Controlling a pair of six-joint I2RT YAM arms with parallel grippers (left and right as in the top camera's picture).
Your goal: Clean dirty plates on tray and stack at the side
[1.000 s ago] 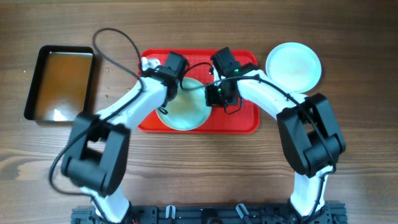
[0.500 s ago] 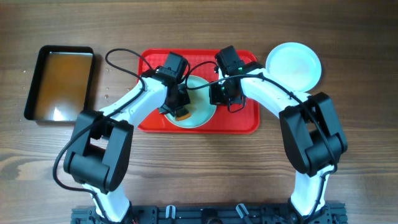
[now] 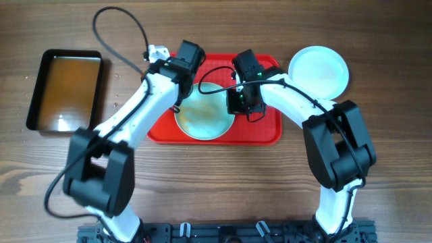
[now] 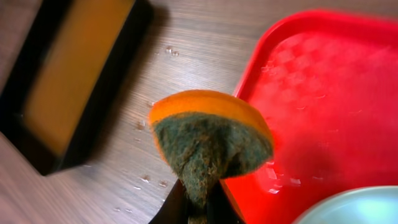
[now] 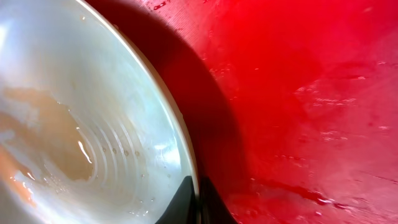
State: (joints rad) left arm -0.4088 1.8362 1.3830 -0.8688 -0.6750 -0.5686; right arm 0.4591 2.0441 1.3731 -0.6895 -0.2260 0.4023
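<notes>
A pale plate [image 3: 204, 113] lies on the red tray [image 3: 263, 128], wet with a faint brownish film [image 5: 56, 124]. My right gripper [image 3: 234, 101] is shut on that plate's right rim [image 5: 193, 186] and holds it on the tray [image 5: 298, 93]. My left gripper [image 3: 177, 74] is shut on an orange and green sponge [image 4: 208, 134], held over the tray's left edge [image 4: 249, 74], apart from the plate [image 4: 354, 208]. A clean plate [image 3: 318, 71] lies on the table right of the tray. A third plate does not show.
A black pan of brownish water [image 3: 65, 90] stands at the far left, also in the left wrist view [image 4: 68, 87]. Water drops lie on the wooden table [image 4: 149, 174] between pan and tray. A black cable loops over the table behind the left arm.
My left gripper has lifted the sponge off the plate and moved it back and left toward the tray's edge. The right gripper still holds the plate's rim.
</notes>
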